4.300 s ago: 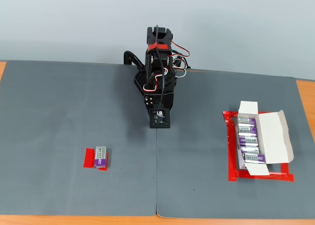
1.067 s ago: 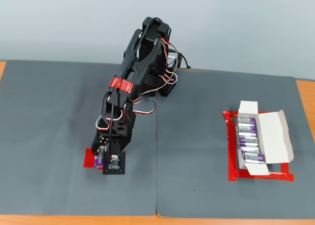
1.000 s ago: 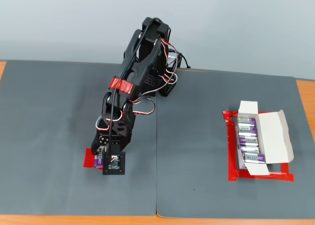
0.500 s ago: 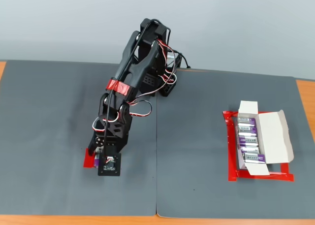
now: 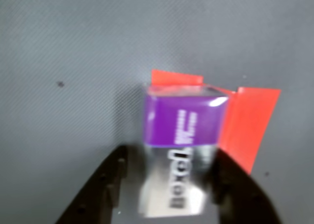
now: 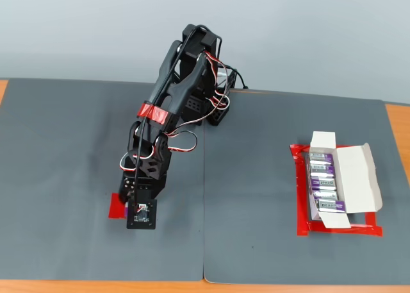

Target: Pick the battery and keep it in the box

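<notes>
Pincer (image 5: 169,185) straddles the battery (image 5: 181,150), jaws flanking its silver end, not yet gripping. The box (image 6: 343,177) lies well apart, awaiting delivery.

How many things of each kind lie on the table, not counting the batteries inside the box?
Battery outside the box: 1
White box: 1
Red tape marks: 2 (patch, outline)
Grey mats: 2 ()
Total: 6
</notes>
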